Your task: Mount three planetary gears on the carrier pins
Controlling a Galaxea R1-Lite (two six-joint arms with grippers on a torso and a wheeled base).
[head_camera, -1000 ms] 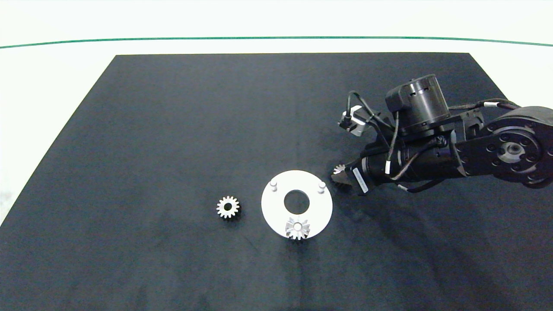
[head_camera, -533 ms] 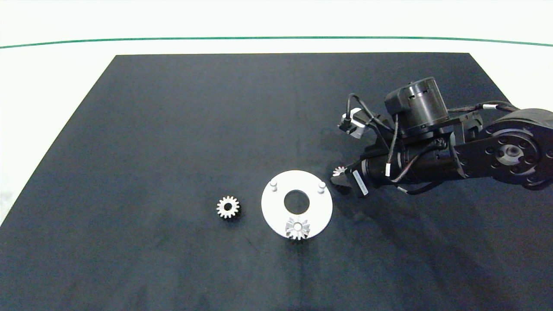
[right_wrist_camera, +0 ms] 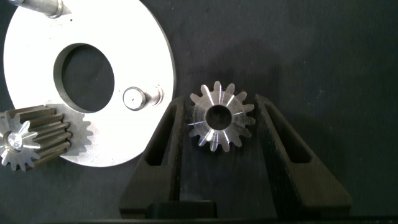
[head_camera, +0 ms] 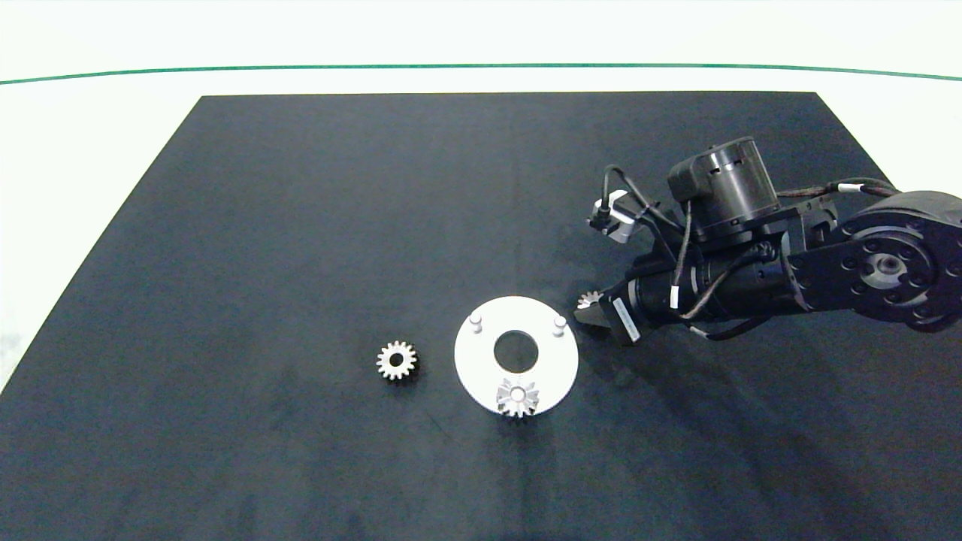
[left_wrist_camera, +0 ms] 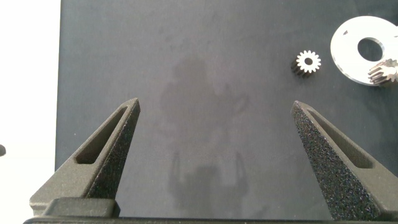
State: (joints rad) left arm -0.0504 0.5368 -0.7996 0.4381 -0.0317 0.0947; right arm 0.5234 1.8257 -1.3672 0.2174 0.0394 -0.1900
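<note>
Black mat (head_camera: 301, 225), right gripper (right_wrist_camera: 217, 134) clamped on gear (right_wrist_camera: 218, 116), beside disc (right_wrist_camera: 143, 56).

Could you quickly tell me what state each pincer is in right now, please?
Left pincer: open, holding nothing, above the bare dark mat.
Right pincer: shut on a planetary gear, beside the white disc.
</note>
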